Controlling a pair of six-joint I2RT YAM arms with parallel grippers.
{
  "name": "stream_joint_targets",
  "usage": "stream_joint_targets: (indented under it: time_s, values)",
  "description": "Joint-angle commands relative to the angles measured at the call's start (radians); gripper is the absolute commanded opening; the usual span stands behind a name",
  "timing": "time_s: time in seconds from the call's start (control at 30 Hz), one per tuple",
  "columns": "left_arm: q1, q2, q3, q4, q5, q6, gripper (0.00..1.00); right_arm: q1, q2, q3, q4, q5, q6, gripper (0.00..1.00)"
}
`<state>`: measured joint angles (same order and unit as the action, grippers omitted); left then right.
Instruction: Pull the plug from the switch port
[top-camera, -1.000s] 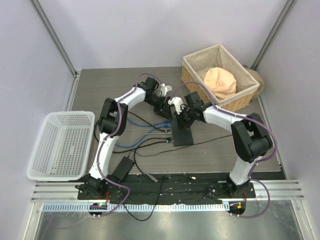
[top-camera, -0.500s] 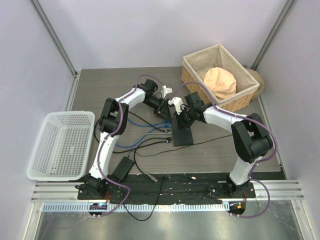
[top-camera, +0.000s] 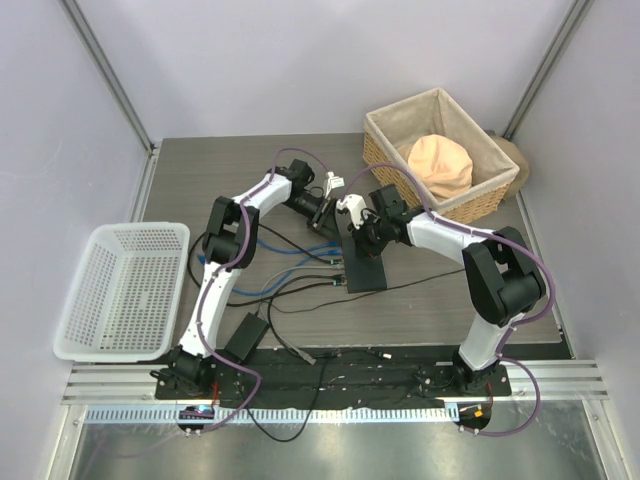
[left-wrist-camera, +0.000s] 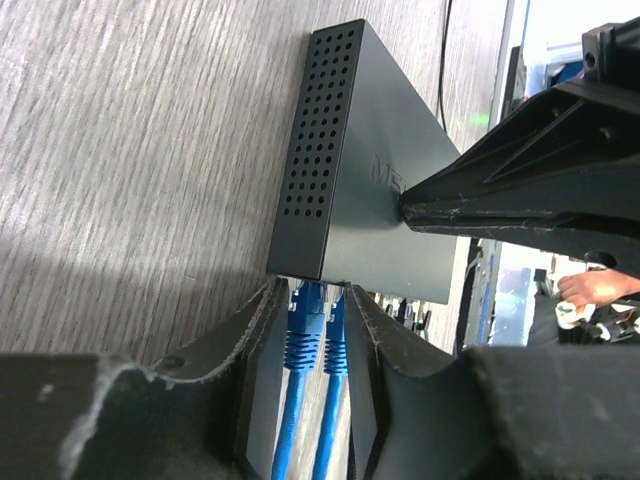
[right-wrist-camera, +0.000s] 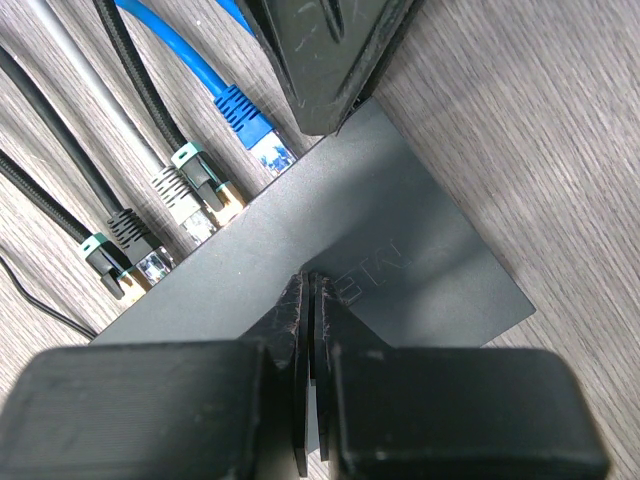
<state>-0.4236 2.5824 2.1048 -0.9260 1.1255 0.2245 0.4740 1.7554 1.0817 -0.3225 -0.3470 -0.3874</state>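
Tabletop (top-camera: 250, 170), leftward-facing switch (left-wrist-camera: 345, 185), left end effector (left-wrist-camera: 315, 293) ajar astride plugs (left-wrist-camera: 305, 335), right end effector (right-wrist-camera: 310, 287) closed

The top camera sits high at 6 o'clock, behind the arm bases, looking down on the whole grey wood-grain table (top-camera: 200, 170). The left wrist camera, low and close, faces the flat dark-grey switch box (left-wrist-camera: 340, 200) from 11 o'clock. The right wrist camera looks steeply down on it from very near. Both wrist views share the box and the blue cable plugs (left-wrist-camera: 312, 335).
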Motion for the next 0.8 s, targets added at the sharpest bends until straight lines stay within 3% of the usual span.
stream_joint_targets:
  time_s: [0.0,0.3,0.43,0.6,0.77]
  values:
    - [-0.017,0.078,-0.04,-0.172,-0.171,0.087,0.31,-0.003,0.07,-0.045,-0.056,0.097,-0.03,0.02]
    - [-0.018,0.078,-0.043,-0.119,-0.222,-0.042,0.01,-0.005,0.081,-0.034,-0.056,0.095,-0.028,0.02]
    - [-0.018,0.071,-0.042,-0.122,-0.216,-0.07,0.0,-0.005,0.084,-0.035,-0.053,0.095,-0.028,0.02]
    - [-0.024,0.097,0.05,-0.275,-0.265,0.089,0.0,-0.005,0.088,-0.032,-0.053,0.095,-0.028,0.01]
    - [-0.024,0.131,0.107,-0.353,-0.256,0.11,0.0,-0.005,0.085,-0.034,-0.049,0.1,-0.03,0.01]
